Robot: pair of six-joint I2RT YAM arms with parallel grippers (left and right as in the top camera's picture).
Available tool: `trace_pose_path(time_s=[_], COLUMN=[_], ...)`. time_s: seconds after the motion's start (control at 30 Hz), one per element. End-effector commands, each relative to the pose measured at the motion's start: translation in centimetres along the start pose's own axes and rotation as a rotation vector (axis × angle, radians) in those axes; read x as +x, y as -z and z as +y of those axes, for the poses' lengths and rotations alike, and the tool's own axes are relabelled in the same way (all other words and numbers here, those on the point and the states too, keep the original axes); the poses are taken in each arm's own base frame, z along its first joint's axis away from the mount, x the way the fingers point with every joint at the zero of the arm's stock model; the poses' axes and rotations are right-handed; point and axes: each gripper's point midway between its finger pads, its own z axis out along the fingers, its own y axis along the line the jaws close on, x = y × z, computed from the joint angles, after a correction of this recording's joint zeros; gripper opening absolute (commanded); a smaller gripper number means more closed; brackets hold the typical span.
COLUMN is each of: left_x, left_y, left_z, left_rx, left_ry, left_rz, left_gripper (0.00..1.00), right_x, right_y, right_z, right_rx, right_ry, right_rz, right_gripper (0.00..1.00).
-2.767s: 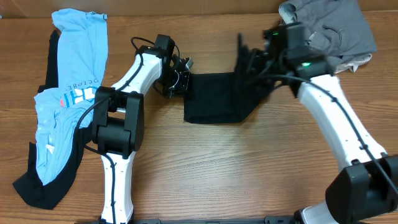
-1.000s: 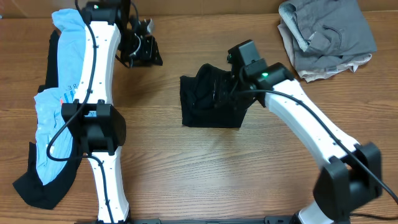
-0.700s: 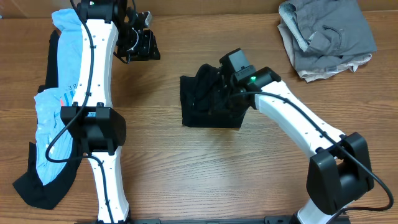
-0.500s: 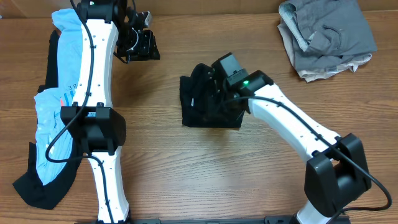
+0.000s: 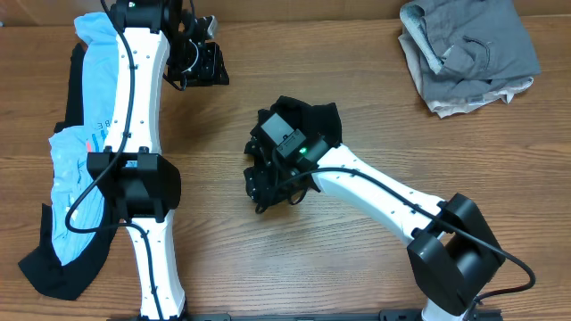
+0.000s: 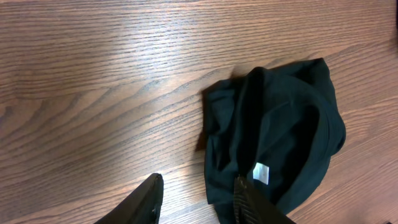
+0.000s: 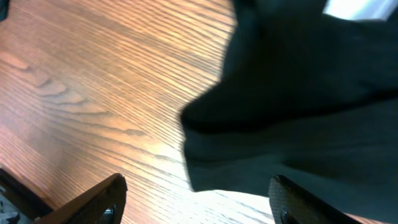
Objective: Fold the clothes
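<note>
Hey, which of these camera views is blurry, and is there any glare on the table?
Right wrist: soft and smeared, the black shirt just a dark shapeless mass, and the table washes out bright near the bottom edge. Left wrist: sharp, the shirt's white label crisp, with a mild sheen on the wood. Overhead: evenly lit, sharp, no strong glare.

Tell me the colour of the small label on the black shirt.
White label on the black shirt; left wrist view shows it best.
</note>
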Motion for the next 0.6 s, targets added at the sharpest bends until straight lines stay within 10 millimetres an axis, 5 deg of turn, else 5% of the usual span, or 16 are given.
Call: trace_pose_path(time_s=[0.0, 0.13, 0.23, 0.4, 0.57], left_x=[-0.5, -0.5, -0.6, -0.9, -1.0], left_y=[0.6, 0.6, 0.6, 0.6, 0.6], left_z=[-0.5, -0.1, -0.1, -0.1, -0.1], left_rx=[-0.006, -0.028, -0.028, -0.028, -0.028], left_ry=[-0.037, -0.037, -0.039, -0.042, -0.044], left_rz=[-0.027, -0.027, -0.031, -0.041, -0.045], left_gripper=[0.40, 0.40, 0.40, 0.39, 0.39], right_x=[-3.1, -6.7, -8.6, -11.3, -12.8], right_y=[3.2, 6.9, 8.0, 8.2, 6.4], right_z=[-0.3, -3.1, -5.0, -8.4, -9.8], right_rx=[-0.018, 0.084, 0.123, 0.213, 0.248], right_ry=[-0.027, -0.066, -0.047, 0.031, 0.156], right_rz=[-0.089, -0.220, -0.287, -0.364, -0.371], right_gripper=[0.78, 0.82, 0.82, 0.75, 0.67])
